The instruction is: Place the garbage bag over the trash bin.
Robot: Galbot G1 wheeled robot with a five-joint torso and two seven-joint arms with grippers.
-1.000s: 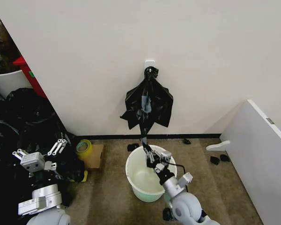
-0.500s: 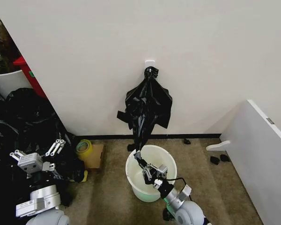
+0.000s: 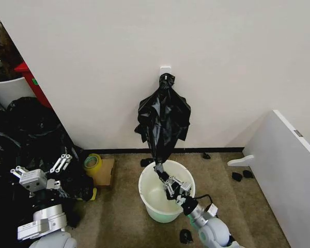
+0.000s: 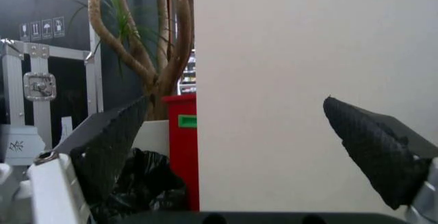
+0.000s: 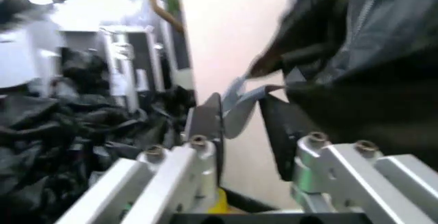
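Note:
The cream-white trash bin (image 3: 145,182) stands on the carpet by the wall. Above it a black bundle (image 3: 164,114) hangs by its knot from a wall hook (image 3: 165,70). The tail of the garbage bag (image 3: 158,156) runs down out of this bundle to my right gripper (image 3: 160,172), which is opening around its end just above the bin's far rim. In the right wrist view the greyish-black bag (image 5: 356,49) hangs in front of the right gripper (image 5: 243,126), with a strip of plastic between the fingers. My left gripper (image 3: 41,168) stays parked at the lower left, open (image 4: 239,152).
A heap of black sacks (image 3: 26,134) fills the left side, below a white tub with a red part (image 3: 10,85). A yellow tape roll (image 3: 92,163) and a cardboard box (image 3: 105,172) lie left of the bin. A white panel (image 3: 289,170) stands right.
My right gripper dipped toward the bin with the bag's tail, then came back up a little. The hanging bundle swayed and narrowed. The left arm barely moved.

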